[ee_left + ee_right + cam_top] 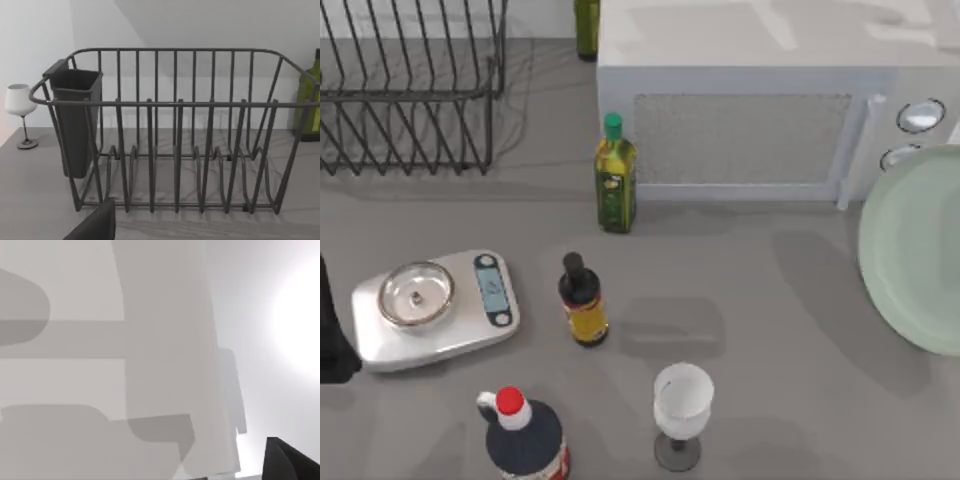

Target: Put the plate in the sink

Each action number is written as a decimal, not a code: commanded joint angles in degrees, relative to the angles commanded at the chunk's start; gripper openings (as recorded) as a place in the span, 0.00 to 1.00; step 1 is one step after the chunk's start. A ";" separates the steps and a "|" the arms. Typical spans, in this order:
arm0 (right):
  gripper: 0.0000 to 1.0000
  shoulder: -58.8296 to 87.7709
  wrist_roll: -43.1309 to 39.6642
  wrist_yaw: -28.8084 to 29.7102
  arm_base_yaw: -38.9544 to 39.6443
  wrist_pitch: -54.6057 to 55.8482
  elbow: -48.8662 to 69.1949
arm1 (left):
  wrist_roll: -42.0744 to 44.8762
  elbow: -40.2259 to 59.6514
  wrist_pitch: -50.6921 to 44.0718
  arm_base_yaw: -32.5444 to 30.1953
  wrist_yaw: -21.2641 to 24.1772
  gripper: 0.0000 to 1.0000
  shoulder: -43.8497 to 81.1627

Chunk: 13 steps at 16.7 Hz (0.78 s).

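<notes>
Plate [918, 250] at right edge of top view, large in frame, apparently lifted above the counter [760, 300] and cut off by the frame edge; shadow cast on counter to its left. Overlaps the front right corner of the microwave [740, 110].

Right gripper: state cannot be told; dark piece at a corner of the right wrist view, rest pale surfaces. Presumably carrying the plate, but grip unseen.

Left arm parked at left edge of top view, beside the scale [435, 305]. Left gripper: dark edge low in left wrist view, opening cannot be told. Facing the rack [175, 135].

Sink not identified. Wire rack at far left of counter, possibly the intended drop place if "sink" means that; uncertain.

Between plate and rack: oil bottle [614, 175], sauce bottle [582, 300], glass [681, 412], red-capped bottle [523, 432], scale.

Risks:
- Low sweep leftward: rim clips oil bottle or glass, both tall and narrow, easily toppled.
- Rim grip on wide plate: long lever, could rotate or slip under fast motion.
- Plate close to microwave: contact on turning.
- Path ending near parked left arm: collision possible.
</notes>
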 joint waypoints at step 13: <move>0.15 16.77 -15.24 -3.69 -5.48 6.89 9.13 | 0.00 0.00 0.00 0.00 0.00 1.00 0.00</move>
